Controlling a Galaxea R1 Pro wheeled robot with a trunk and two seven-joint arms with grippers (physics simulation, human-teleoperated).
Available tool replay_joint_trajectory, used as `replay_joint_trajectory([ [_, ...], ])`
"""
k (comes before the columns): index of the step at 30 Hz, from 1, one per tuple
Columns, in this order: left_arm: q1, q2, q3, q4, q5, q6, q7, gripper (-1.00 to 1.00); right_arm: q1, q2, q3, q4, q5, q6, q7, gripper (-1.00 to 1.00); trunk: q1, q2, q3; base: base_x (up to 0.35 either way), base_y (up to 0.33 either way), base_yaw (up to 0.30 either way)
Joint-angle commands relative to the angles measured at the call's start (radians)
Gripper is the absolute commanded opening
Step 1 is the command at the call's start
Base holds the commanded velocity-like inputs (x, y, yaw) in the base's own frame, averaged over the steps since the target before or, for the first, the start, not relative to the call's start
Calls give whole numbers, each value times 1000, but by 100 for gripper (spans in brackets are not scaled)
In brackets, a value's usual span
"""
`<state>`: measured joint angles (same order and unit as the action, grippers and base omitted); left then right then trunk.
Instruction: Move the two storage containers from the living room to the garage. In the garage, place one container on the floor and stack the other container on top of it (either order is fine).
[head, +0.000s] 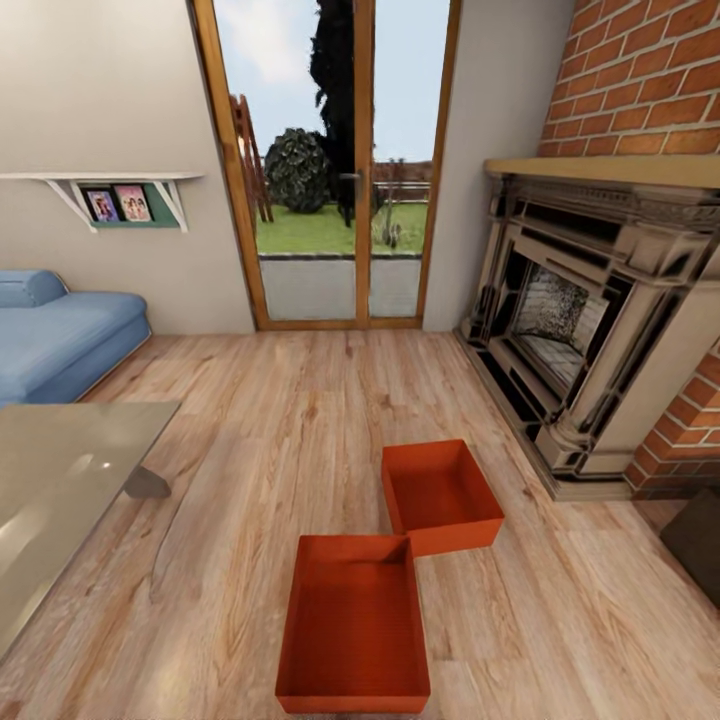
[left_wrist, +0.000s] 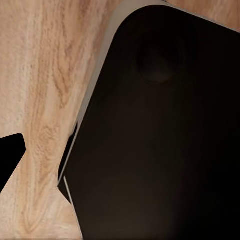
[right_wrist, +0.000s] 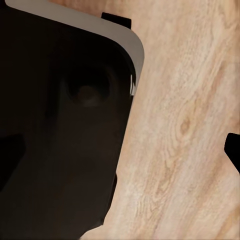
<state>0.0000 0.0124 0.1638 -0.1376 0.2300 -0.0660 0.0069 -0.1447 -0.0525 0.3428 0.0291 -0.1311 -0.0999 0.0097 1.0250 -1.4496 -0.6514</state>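
My jaws: cannot tell whether either pair is wide or narrow. Each wrist camera looks down past a large dark rounded-corner body of my own onto wood floor; only a small black tip sits at the frame edge in each.

From the head view, both storage containers sit on the living room floor (head: 250, 420), straight ahead of me. Where my jaws stand relative to them, I cannot tell.

Near container (head: 353, 625): orange-red, rectangular, open-topped, thin plain walls, flat bottom, long axis running away from me. Closest to me, low centre of view.

Far container (head: 440, 497): same colour and build, just beyond and to the right of the near one, turned slightly. Its near left corner meets or nearly meets the near container's far right corner; exact contact unclear.

Floor: light wood planks, strong grain, knots visible.

Left, near: a table (head: 60, 480) with a grey glossy top. Left, farther: blue sofa (head: 60, 335), soft rounded cushions. Above it, a white wall shelf (head: 120, 195) with small framed pictures.

Far centre: wood-framed glass doors (head: 335, 165), grass and shrubs beyond.

Right: ornate stone fireplace (head: 590, 310), carved mouldings, dark firebox, red brick (head: 640, 75) above and beside it.
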Motion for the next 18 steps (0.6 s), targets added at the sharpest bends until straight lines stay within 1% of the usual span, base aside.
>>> replay_joint_trajectory([
  [1, 0, 0, 0, 0, 7, -2, 1, 100, -1, 0, 8, 3, -10, -6, 1, 100, 0, 0, -2, 19, -21, 0],
  [18, 0, 0, 0, -1, 8, -1, 1, 100, -1, 0, 8, 3, -10, -7, 1, 100, 0, 0, -30, 2, -2, 0],
])
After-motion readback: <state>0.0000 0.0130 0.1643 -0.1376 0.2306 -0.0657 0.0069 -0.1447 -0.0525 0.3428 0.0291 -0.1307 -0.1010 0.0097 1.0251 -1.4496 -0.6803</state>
